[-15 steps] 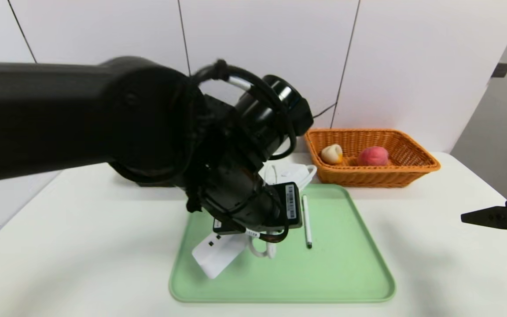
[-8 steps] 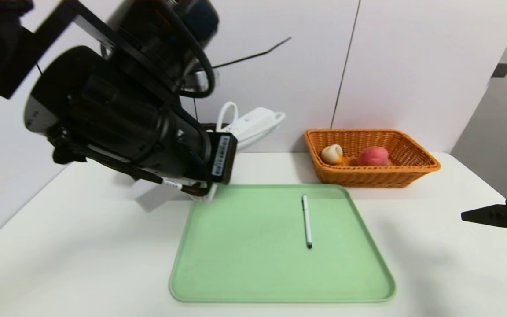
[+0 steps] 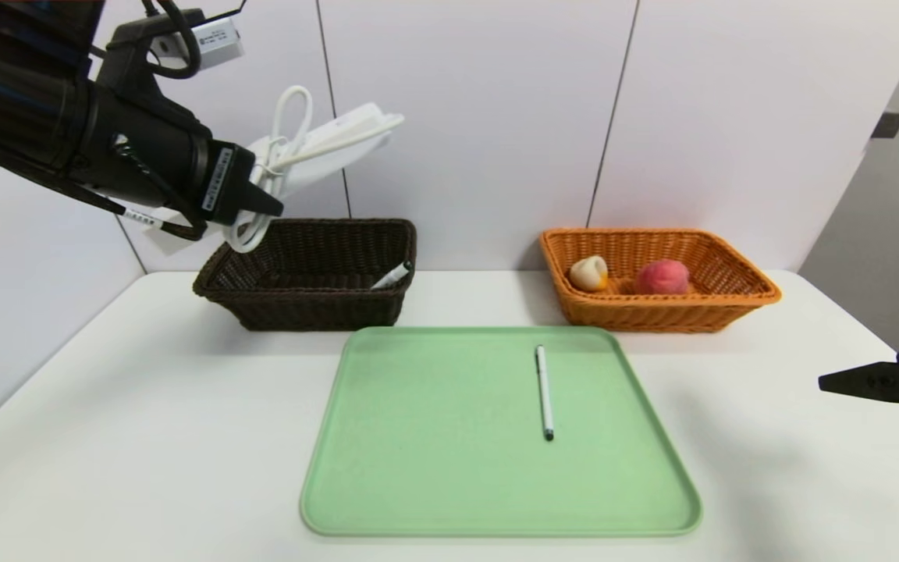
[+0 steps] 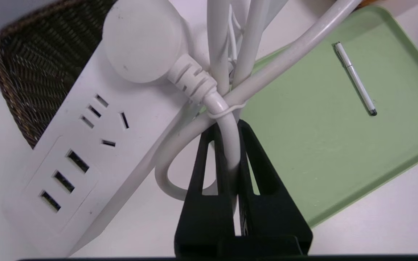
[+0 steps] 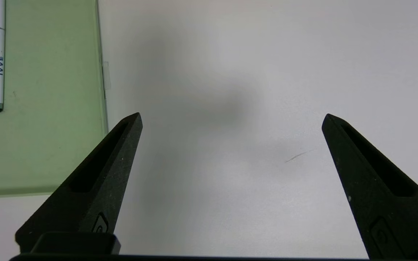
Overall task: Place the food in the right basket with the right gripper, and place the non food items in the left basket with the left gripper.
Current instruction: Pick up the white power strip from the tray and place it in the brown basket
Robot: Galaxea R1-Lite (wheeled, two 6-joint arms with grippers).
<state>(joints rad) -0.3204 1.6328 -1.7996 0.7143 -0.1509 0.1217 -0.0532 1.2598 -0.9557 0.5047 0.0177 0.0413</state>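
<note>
The white table [image 3: 145,437] spreads below both arms, well under the raised left gripper [image 3: 266,204] and closer beneath the right gripper [image 5: 230,119], which hangs parked at the robot's right edge with its two black fingers [image 5: 103,174] spread wide over bare tabletop, holding nothing. The green tray [image 3: 434,468] lies below and to the right of the left gripper, and just to the left of the right gripper. The left basket [image 3: 262,300], dark brown wicker, sits under the left gripper, slightly forward of it; the right basket [image 3: 723,300], orange-tan, stands far off to that gripper's right, and forward and left of the right gripper. The power strip [image 4: 85,145] hangs in the air from the left gripper, whose fingers [image 4: 201,181] are clamped tight on a strand of its looped white cord [image 4: 227,141] just below the tie that bundles the loops; the strip's body juts up and to the right of the gripper, above the left basket. The peach [image 3: 662,276] and the bun [image 3: 588,273] lie side by side inside the right basket. The pen [image 3: 545,392] lies on the tray, left of the right gripper. The marker [image 3: 391,275] leans in the left basket's right corner, below the held strip.
</note>
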